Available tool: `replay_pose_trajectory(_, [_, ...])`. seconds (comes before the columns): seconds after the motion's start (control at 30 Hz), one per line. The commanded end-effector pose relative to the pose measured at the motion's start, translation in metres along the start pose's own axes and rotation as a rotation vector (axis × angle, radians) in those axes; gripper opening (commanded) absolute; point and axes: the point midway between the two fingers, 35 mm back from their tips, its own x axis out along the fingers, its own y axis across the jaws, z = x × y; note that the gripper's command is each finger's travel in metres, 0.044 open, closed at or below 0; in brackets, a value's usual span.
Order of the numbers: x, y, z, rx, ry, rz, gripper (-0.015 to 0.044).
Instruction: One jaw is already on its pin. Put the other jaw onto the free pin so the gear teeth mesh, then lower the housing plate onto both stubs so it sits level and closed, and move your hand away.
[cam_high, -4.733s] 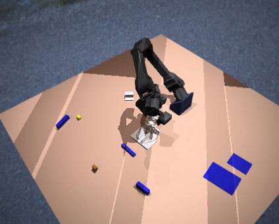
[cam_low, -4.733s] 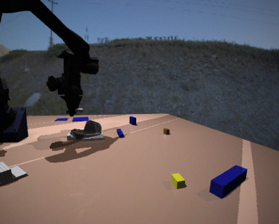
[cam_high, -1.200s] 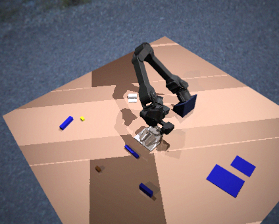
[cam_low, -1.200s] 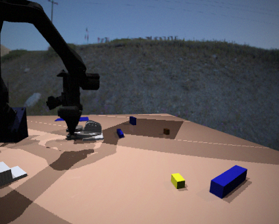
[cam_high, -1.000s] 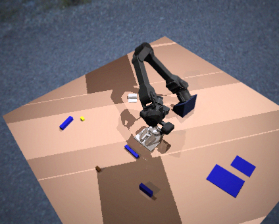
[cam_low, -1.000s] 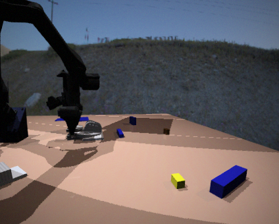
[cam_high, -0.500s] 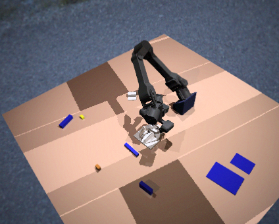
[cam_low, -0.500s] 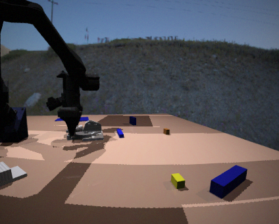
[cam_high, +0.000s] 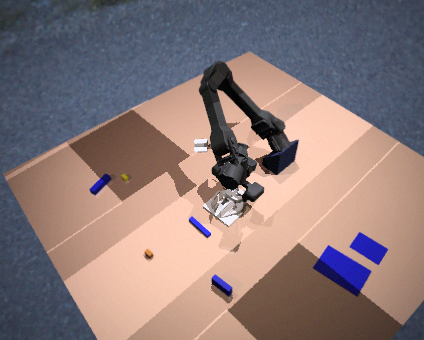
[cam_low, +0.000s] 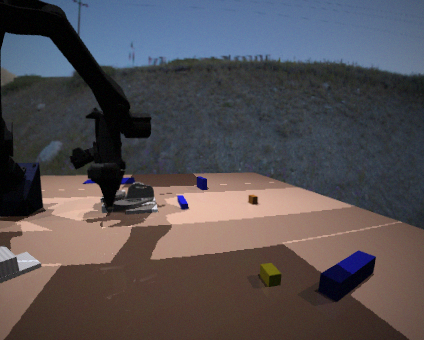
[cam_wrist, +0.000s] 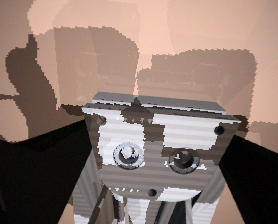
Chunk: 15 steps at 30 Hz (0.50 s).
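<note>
1. Blue block (cam_low: 347, 276) (cam_high: 100, 184) sits close in the outside view. Using the gripper as the clock's middle there, it is between 3 and 4 o'clock.
2. Yellow block (cam_low: 270, 275) (cam_high: 125, 177) is at 4 o'clock.
3. White stepped piece (cam_low: 11, 266) (cam_high: 200, 145) is at 8 o'clock.
4. Black gripper (cam_high: 238, 198) (cam_low: 109, 207) (cam_wrist: 154, 129) is spread wide, with the pale plate (cam_wrist: 155, 177) between its fingers. I cannot tell if they squeeze it. White and grey pieces (cam_high: 220, 206) (cam_low: 137, 201) are on the tabletop (cam_high: 120, 280) (cam_low: 225, 225) there.
5. Orange block (cam_low: 253, 199) (cam_high: 148, 253) is at 3 o'clock.
6. Brown hill (cam_low: 280, 115) rises far behind.
</note>
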Motion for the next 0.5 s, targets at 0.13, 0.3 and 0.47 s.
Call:
replay_pose_trajectory(0.13, [0.0059,0.0000,-0.0006,0.007,-0.007,-0.006,0.0351])
replay_pose_trajectory(0.3, [0.0065,0.0000,-0.0006,0.008,-0.007,-0.006,0.0351])
replay_pose_trajectory(0.47, [0.0065,0.0000,-0.0006,0.008,-0.007,-0.006,0.0351])
